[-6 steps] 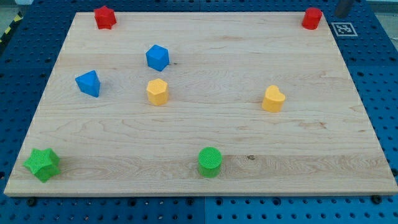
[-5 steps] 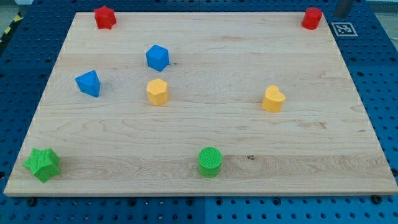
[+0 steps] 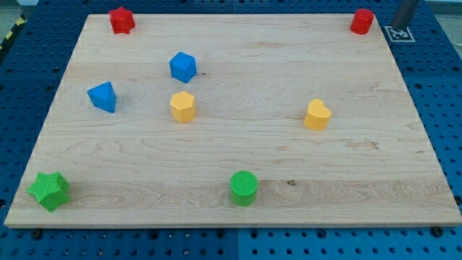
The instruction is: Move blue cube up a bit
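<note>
Single cam only, no 2nd view to overlap. Looks down at a slant from beyond wooden board (image 3: 238,155) near edge, facing its far edge; mid distance, whole board framed, blue pegboard (image 3: 440,94) round edges.

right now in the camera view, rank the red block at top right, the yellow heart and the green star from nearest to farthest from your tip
My tip is at the view's top right, off the board.
1. Red block, just left of it.
2. Yellow heart, right of centre.
3. Green star, bottom left corner.
</note>
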